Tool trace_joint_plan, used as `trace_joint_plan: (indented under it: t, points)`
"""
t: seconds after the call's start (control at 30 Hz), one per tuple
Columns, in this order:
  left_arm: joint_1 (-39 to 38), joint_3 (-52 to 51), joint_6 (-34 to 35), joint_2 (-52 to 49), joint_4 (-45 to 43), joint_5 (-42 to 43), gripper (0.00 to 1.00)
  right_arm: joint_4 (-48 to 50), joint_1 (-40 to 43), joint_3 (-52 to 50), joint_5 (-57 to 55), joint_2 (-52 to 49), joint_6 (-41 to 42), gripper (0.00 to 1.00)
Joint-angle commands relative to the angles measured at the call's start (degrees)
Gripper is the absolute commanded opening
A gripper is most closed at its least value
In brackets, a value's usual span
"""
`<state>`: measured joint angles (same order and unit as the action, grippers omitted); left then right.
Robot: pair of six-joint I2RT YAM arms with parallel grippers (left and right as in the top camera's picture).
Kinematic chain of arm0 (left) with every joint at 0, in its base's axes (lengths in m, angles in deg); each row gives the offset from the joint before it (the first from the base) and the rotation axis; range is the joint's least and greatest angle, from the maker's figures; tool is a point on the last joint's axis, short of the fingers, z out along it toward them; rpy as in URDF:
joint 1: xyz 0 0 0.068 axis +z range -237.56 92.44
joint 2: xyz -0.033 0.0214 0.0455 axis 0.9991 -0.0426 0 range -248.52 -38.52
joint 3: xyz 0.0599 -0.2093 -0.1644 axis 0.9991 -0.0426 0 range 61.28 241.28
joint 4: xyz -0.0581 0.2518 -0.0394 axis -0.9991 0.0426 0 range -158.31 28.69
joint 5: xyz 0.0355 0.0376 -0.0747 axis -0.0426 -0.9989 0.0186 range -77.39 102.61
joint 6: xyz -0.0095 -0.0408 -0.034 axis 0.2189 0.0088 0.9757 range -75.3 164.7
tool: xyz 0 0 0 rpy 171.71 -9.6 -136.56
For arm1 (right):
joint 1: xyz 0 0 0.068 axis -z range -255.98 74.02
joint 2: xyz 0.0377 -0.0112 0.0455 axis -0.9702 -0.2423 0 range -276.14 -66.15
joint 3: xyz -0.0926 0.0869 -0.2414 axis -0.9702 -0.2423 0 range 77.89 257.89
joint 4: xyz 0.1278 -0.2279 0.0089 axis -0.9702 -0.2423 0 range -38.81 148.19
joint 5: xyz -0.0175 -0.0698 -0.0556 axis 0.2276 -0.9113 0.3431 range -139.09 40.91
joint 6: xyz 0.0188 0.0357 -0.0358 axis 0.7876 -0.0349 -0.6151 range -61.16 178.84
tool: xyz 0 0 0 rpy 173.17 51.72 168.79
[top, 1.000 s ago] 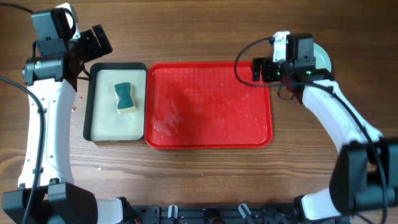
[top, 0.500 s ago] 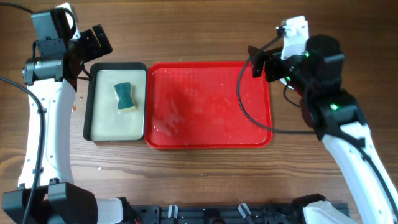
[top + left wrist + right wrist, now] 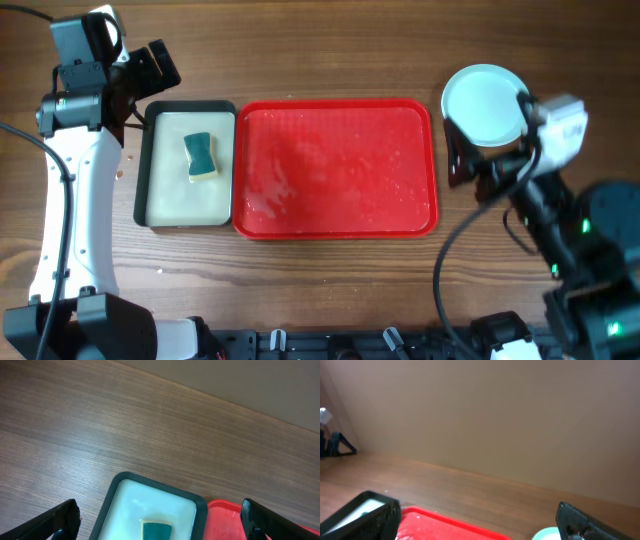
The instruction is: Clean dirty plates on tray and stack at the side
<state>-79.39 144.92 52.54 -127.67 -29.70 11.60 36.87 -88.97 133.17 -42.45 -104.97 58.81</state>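
Note:
The red tray (image 3: pixel 336 168) lies mid-table with no plates on it, only wet smears. A round pale plate (image 3: pixel 483 103) sits on the table just right of the tray's far right corner; whether others lie under it I cannot tell. Its edge also shows in the right wrist view (image 3: pixel 547 535). My right gripper (image 3: pixel 458 160) is open and empty, just near of the plate beside the tray's right rim (image 3: pixel 450 524). My left gripper (image 3: pixel 150 75) is open and empty, above the far left corner of the black tray.
A black-rimmed tray (image 3: pixel 186 217) with a pale inside lies left of the red tray and holds a green-and-yellow sponge (image 3: pixel 201 156). The sponge also shows in the left wrist view (image 3: pixel 156 530). Bare wooden table surrounds both trays.
My right arm has drawn back from over the plate toward the near right, uncovering the plate. The left arm has not moved.

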Motion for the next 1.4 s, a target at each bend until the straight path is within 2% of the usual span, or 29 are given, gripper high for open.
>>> trace_joint_plan:
  t: [0.0,0.3,0.6,0.77,0.87,0.97,1.13,1.27,1.37]
  points:
    - [0.00,0.26,0.52,-0.13,-0.04,-0.15,1.00,2.67,-0.13,-9.31,-5.35,8.48,-1.70,1.00]
    - [0.00,0.26,0.52,-0.13,-0.04,-0.15,1.00,8.52,0.13,-30.91,-6.03,26.88,-1.64,1.00]
    - [0.00,0.26,0.52,-0.13,-0.04,-0.15,1.00,19.50,7.56,-42.49,-2.47,38.53,-1.25,1.00]
    - [0.00,0.26,0.52,-0.13,-0.04,-0.15,1.00,36.89,9.09,-49.03,-1.95,38.64,-1.11,1.00]
    - [0.00,0.26,0.52,-0.13,-0.04,-0.15,1.00,41.86,9.11,-52.24,-1.90,38.64,-1.27,1.00]
    - [0.00,0.26,0.52,-0.13,-0.04,-0.15,1.00,41.79,9.11,-55.06,-1.90,38.64,-1.03,1.00]
    - [0.00,0.26,0.52,-0.13,-0.04,-0.15,1.00,33.14,10.01,-55.01,-1.90,38.64,-1.22,1.00]
    - [0.00,0.26,0.52,-0.13,-0.04,-0.15,1.00,22.18,10.01,-55.01,-3.26,38.64,-1.40,1.00]
    - [0.00,0.26,0.52,-0.13,-0.04,-0.13,1.00,21.42,10.01,-55.01,-3.17,38.64,-1.20,1.00]
